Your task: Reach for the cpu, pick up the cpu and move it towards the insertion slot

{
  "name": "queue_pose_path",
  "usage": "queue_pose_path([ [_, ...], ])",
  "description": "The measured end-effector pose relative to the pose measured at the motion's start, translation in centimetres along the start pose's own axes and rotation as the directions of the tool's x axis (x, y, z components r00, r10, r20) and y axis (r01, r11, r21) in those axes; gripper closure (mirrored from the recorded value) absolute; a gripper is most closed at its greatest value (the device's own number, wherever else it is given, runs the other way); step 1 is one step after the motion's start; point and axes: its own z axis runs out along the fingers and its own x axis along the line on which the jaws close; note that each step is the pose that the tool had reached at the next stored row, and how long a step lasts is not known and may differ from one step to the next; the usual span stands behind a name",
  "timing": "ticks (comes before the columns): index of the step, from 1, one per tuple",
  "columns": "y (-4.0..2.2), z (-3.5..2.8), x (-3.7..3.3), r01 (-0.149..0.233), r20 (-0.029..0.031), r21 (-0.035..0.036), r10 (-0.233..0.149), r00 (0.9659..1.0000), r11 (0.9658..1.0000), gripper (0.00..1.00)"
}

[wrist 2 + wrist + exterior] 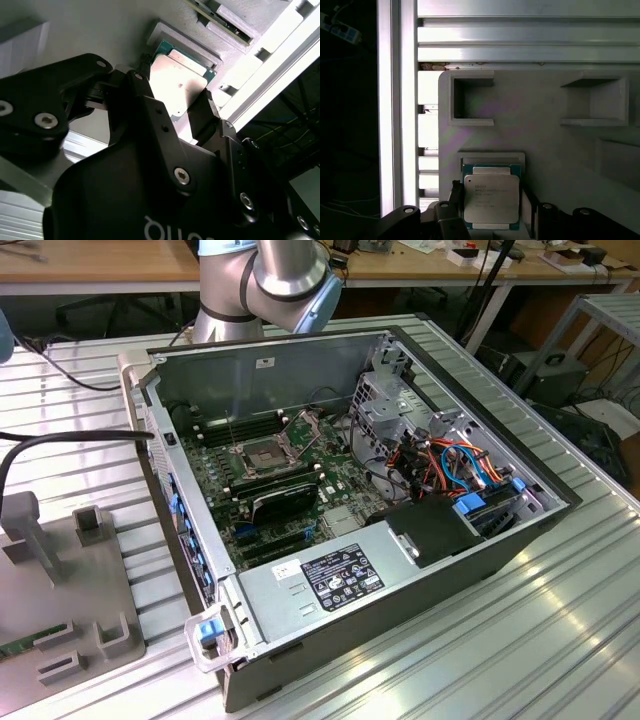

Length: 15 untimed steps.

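Because the computer case (330, 350) lies open on the ribbed metal table (560, 640), the exterior view looks straight onto the board inside. The insertion slot (262, 454) shows there, and its thin metal bracket seems to be lifted, which I take as made ready for the chip. The arm (285, 275) rises behind the case. A grey tray (95, 585) lies on the table at the exterior view's left, well apart from the slot.

In the second wrist view the black gripper (175, 100) points at the tray. The cpu (177, 85) lies flat in a shallow square nest. I think the nest is there to keep the chip in one known place, so that the jaws can come to it squarely. One of the fingers (145, 95) stands just beside one edge of the chip, and the other is at the opposite edge.

In the first wrist view the chip rests with its metal face up, near the tray's border and beside a bright metal rail (397, 100). Two empty pockets (472, 100) lie further on. The wrist looks straight down, centred over the chip. The jaws are closed on both sides of it. A thin pale gap seems to remain on one side, but I judge the hand closed and the chip clamped, not yet lifted.
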Motion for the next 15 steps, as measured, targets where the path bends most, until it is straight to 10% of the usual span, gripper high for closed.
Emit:
queue_pose_path([
  [15,-0.02,-2.01,0.04,0.0,0.0,0.0,0.0,1.0,1.0,0.45],
])
